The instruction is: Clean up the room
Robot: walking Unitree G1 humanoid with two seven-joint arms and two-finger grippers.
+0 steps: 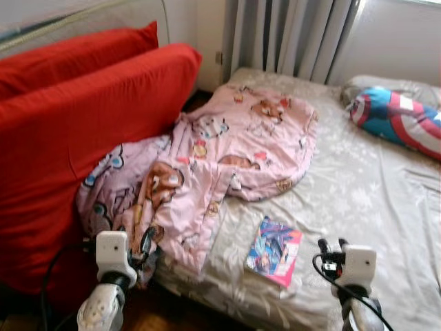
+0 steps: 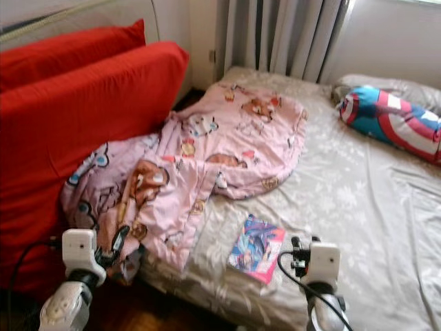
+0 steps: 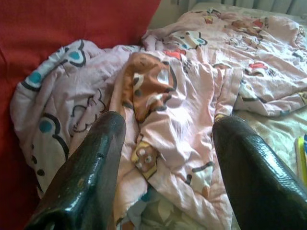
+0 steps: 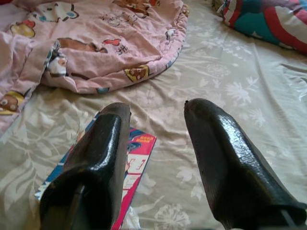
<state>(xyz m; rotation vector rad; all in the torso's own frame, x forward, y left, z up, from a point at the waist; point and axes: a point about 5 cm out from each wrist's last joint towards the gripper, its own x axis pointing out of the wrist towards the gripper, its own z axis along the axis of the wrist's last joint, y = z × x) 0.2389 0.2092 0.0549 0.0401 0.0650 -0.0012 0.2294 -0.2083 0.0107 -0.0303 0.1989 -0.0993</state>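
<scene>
Broadly, a bed (image 1: 372, 179) with a pale grey flower-print sheet fills the centre and right of the head views, with grey curtains (image 1: 289, 34) at the top centre and a white wall behind them. Two big red cushions (image 1: 76, 131) stand against the bed's edge in the upper left. A crumpled pink cartoon-print blanket (image 1: 227, 152) sprawls from the centre of the bed down to the lower left, where its end hangs over the mattress edge against the cushions. A blue, red and white shield-print pillow (image 1: 400, 117) lies in the upper right. A colourful book (image 1: 273, 250) lies flat on the sheet at lower centre, just below the blanket's edge. The left hand (image 3: 168, 158) hovers open at the lower left, near the hanging end of the blanket. The right hand (image 4: 156, 143) hovers open at the lower right, with the book just to its left.
</scene>
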